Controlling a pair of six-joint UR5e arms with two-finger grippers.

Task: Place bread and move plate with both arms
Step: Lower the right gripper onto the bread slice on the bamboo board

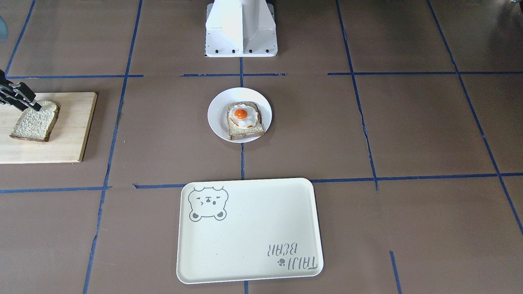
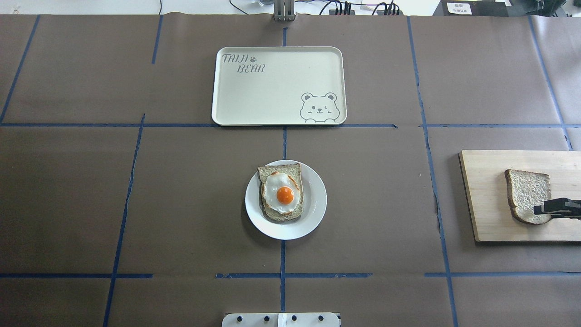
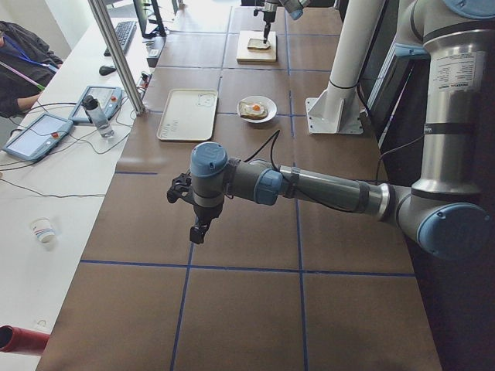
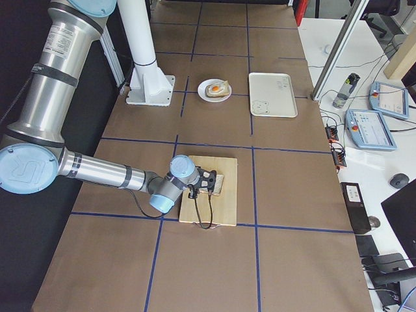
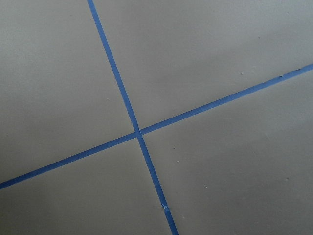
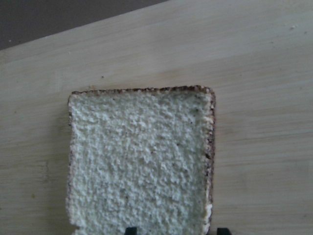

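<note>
Right end effector [image 2: 540, 209], fingers spread, sits over one crust edge of the bread [image 2: 526, 190].
The rough-crumbed, brown-crusted slice lies flat on a pale wooden board [image 2: 485, 204] at the brown tabletop's [image 2: 181, 204] right end. At centre, the round white plate [image 2: 315, 204] carries an egg-topped slice [image 2: 281, 193]; beyond it lies a cream rectangular tray [image 2: 272, 91] with a bear drawing. The left end effector [image 3: 199, 232] hangs above blue-taped tabletop, its grip empty, though whether open or closed is unreadable.

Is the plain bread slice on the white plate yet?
No, the bread lies on the wooden board, while the plate holds only the egg-topped slice.
</note>
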